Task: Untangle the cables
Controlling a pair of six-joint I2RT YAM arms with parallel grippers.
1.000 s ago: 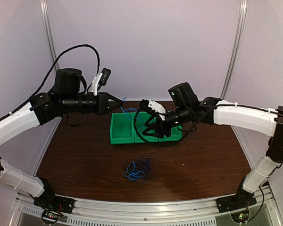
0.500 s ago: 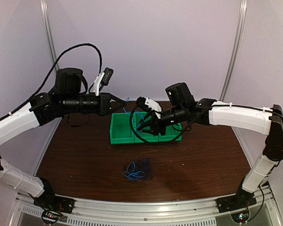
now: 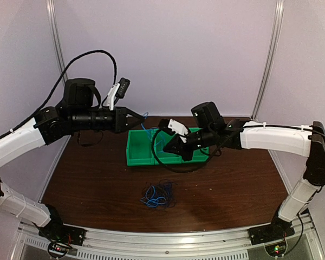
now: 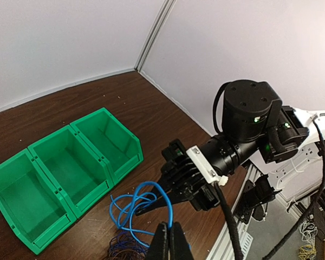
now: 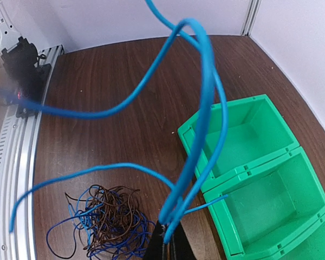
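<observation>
The left gripper is clenched on the blue cable. The right gripper is pinched tight on the same cable's loops, which are lifted in the air. The other cables lie tangled on the table in front of the green bin — outside its three compartments.

A blue cable is looping upward through the frame's centre, its strands converging at bottom centre. The remaining cables, blue and dark, are lying knotted at lower left.
</observation>
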